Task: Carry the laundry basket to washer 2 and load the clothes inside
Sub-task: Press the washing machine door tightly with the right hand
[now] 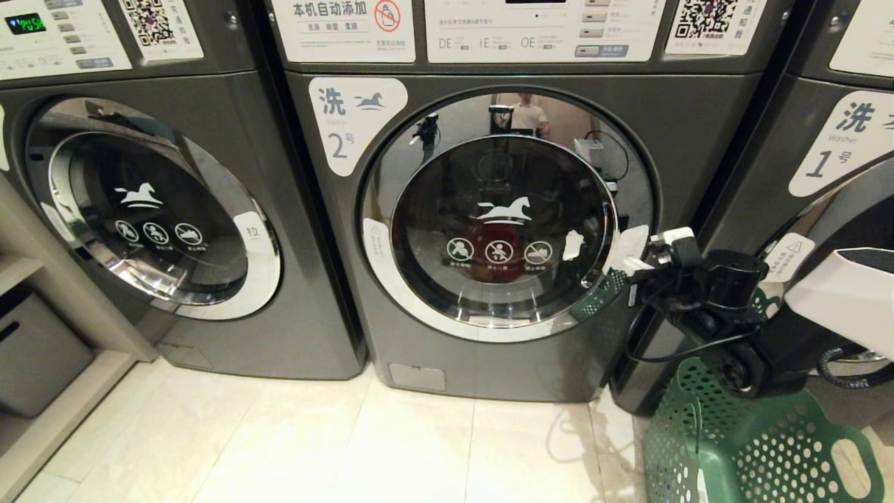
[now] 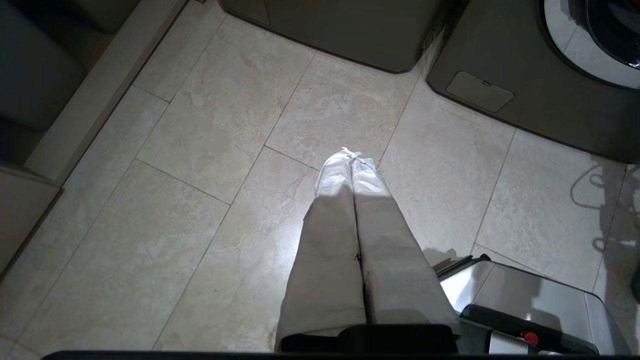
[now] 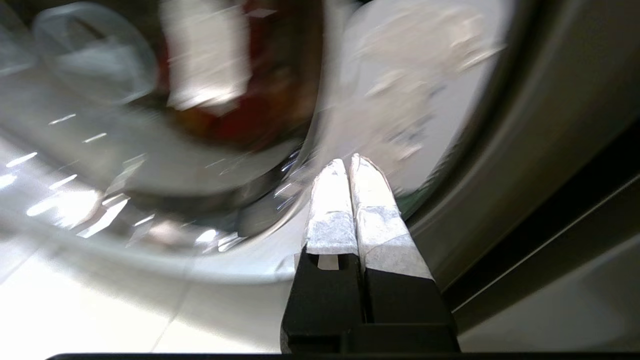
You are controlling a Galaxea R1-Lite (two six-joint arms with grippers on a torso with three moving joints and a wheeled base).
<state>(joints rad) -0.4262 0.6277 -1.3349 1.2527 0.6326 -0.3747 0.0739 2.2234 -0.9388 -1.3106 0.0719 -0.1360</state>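
Washer 2 [image 1: 503, 230], the dark grey front-load machine with chrome-ringed glass door, stood shut with something red behind the glass, while the dark green perforated plastic laundry basket [image 1: 754, 447] waited beside it and the right gripper [image 1: 639, 264], closed on nothing, pressed at the door's edge, probably to latch it; the left gripper [image 2: 352, 156] hung closed over the floor

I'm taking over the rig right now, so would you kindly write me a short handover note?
Right claw: shut, empty, at the right edge of washer 2's door, which looks closed.
Left claw: shut, empty, over bare floor.
Basket: on the floor, right of washer 2, before washer 1; no clothes show in its visible part.
Something red shows behind washer 2's glass.
Done: basket delivered; loading seems done.
Left: confirm the door is latched.
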